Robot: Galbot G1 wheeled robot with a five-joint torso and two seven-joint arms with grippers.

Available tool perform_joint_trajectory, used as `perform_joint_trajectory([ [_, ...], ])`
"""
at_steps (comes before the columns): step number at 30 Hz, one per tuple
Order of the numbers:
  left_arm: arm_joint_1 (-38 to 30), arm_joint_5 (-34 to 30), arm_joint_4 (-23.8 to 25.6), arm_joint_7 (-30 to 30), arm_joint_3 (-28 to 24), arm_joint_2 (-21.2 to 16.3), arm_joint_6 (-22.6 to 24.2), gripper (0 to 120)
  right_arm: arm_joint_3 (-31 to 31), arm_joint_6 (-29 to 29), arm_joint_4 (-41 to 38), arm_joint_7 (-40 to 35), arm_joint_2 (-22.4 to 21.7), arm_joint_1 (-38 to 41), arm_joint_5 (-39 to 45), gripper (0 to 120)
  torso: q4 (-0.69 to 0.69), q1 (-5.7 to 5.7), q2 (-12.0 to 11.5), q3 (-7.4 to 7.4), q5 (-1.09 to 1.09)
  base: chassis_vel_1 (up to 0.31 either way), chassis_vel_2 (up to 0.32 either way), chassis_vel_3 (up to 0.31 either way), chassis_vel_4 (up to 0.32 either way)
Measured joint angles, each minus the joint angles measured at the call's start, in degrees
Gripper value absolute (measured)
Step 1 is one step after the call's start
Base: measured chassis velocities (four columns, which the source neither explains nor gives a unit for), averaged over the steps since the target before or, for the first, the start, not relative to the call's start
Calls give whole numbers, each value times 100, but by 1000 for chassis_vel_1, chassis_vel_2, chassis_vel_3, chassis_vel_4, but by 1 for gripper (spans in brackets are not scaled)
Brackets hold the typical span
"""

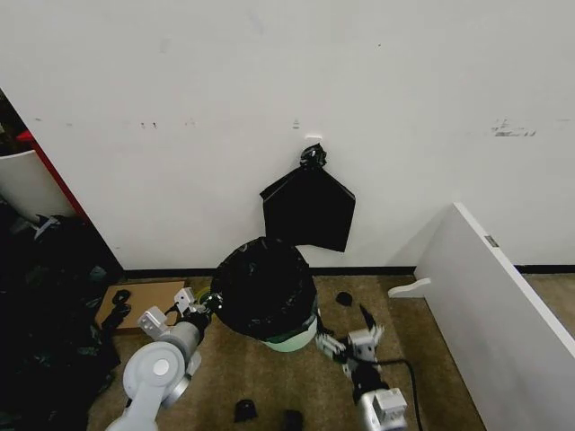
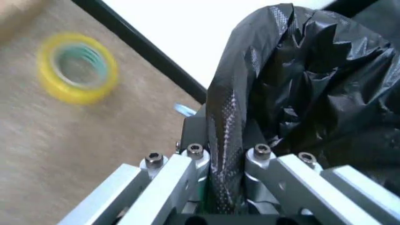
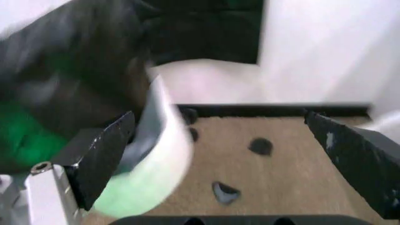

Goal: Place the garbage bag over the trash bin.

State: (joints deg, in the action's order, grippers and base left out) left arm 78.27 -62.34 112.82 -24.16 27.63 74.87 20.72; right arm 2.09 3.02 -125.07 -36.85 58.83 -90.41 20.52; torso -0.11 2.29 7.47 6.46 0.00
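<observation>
Your left gripper is pinching a fold of the garbage bag to keep it stretched over the trash bin by the wall, while your right gripper sits spread beside the bin.

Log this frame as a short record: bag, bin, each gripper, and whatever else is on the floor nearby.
garbage bag: draped over the top of the bin, bulging
trash bin: on the floor by the wall, lower part showing
left gripper: shut on a fold of the bag at the bin's left side
right gripper: open, beside the bin's right side
black bundle: hanging on the wall
tape roll: yellow, on the floor
</observation>
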Motion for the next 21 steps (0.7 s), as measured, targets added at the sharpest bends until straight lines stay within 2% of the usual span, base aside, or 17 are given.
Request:
perform_joint_trajectory([
  [1,43,354,-57,41,-28,-36,-121,4,-98,-5,-29,-110,46,66,84,100,2,0,0,0,0,0,0,0,0],
  [2,43,354,-57,41,-28,-36,-121,4,-98,-5,-29,-110,46,66,84,100,2,0,0,0,0,0,0,0,0],
  [5,161,1096,-200,165,-90,-121,-342,4,-301,-188,-40,-192,195,248,15,100,7,0,0,1,2,0,0,0,0],
  [7,212,1622,-393,309,-174,-133,-525,4,-317,-257,-126,-130,290,293,-140,100,3,0,0,0,1,0,0,0,0],
  [10,219,1803,-561,415,-227,-100,-624,4,-271,-296,-159,-40,351,293,-270,100,2,0,0,0,1,0,0,0,0],
  [13,225,1704,-679,466,-280,12,-548,4,-186,-350,-134,67,440,278,-418,100,2,0,0,0,0,0,0,0,0],
  [21,311,1734,-714,499,-323,91,-566,4,-143,-370,-54,152,486,269,-446,100,3,0,0,1,1,0,0,0,0],
])
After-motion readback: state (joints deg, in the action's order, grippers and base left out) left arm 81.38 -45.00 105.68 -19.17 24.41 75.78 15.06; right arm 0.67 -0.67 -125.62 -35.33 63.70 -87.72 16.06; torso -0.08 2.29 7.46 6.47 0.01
